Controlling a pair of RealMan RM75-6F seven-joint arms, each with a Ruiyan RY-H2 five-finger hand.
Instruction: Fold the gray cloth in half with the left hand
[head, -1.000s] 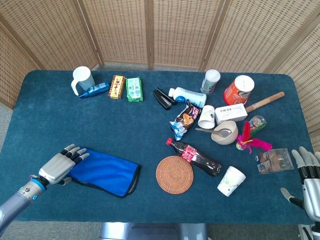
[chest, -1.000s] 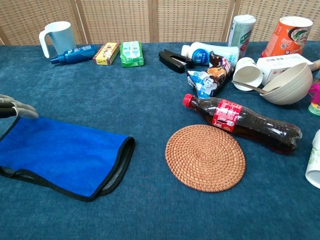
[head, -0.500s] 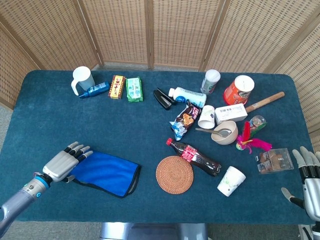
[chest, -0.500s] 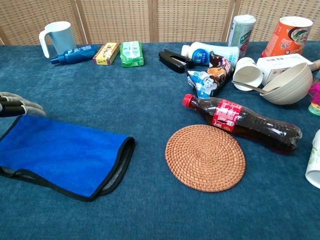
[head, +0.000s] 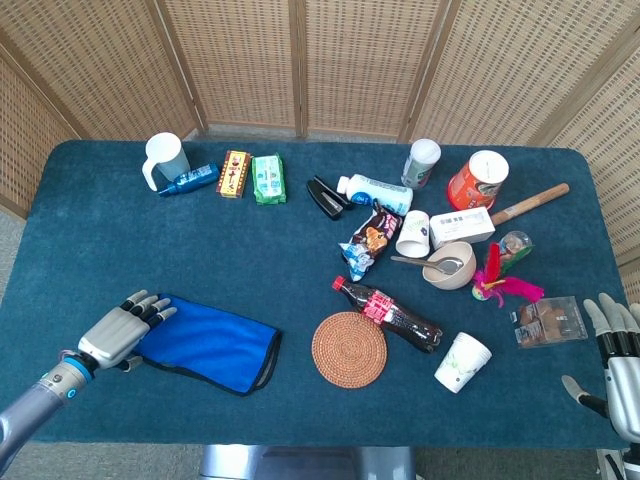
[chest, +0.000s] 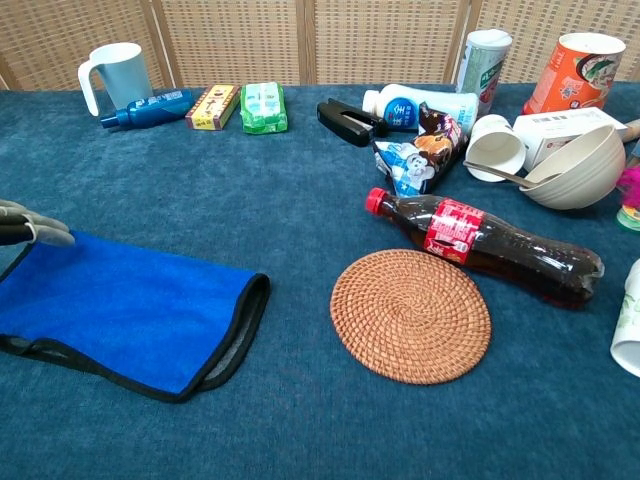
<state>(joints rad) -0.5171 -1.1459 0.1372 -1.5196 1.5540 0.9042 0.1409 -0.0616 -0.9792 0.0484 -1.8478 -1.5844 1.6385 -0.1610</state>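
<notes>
Left robot hand (head: 125, 329), fingers spread and empty, rests at the blue folded cloth's (head: 210, 343) edge; no cloth label is readable.

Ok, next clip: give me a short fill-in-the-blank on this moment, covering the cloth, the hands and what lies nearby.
1. The cloth lies folded with its ____ side up.
2. The left hand rests at the cloth's ____ end.
3. The right hand holds ____.
4. The cola bottle lies on its side, its cap pointing toward the ____ packet.

Missing words: blue; left; nothing; snack
</notes>
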